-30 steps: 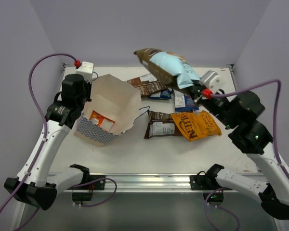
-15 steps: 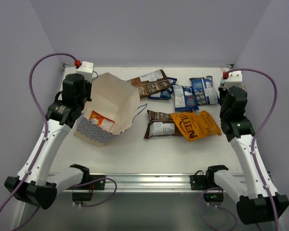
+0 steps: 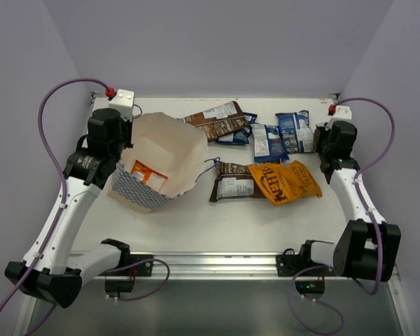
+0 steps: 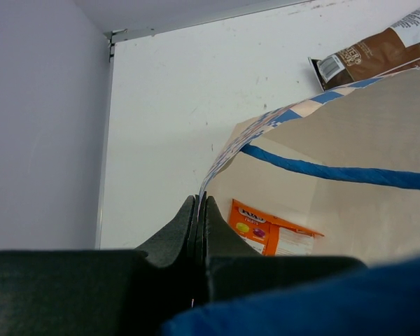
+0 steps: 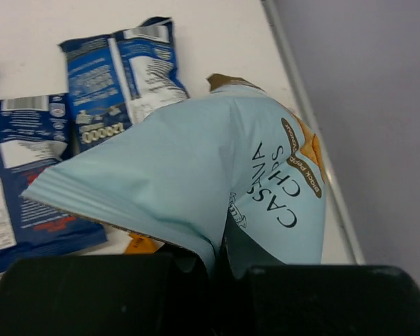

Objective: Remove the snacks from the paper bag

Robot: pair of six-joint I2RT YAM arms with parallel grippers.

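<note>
The paper bag [image 3: 169,150] lay tipped on its side at the left of the worktop [image 3: 217,224], its brown inside open to the overhead camera and its checkered band on the near-left side. The left jaws were closed flat on the bag's rim, with the paper edge pinched between them in the left wrist view. One orange packet [image 3: 145,173] lay inside the bag against its lower wall; a blue cord handle [image 4: 336,171] crossed the opening above it.

The right arm [image 3: 353,189] reached to the far right edge of the worktop; the right jaws were clamped on a fold of a light blue packet [image 5: 217,161], which fanned out above them. Whether that packet touched the worktop could not be told.

The other snacks lay out of the bag, on the worktop: a dark brown packet [image 3: 220,120] at the far side, just beside the bag's mouth; two dark blue packets [image 3: 294,131] [image 3: 268,143] side by side near the right wrist; a second brown packet [image 3: 231,180] nearer the middle — its right end under an orange-yellow packet [image 3: 283,182].
</note>
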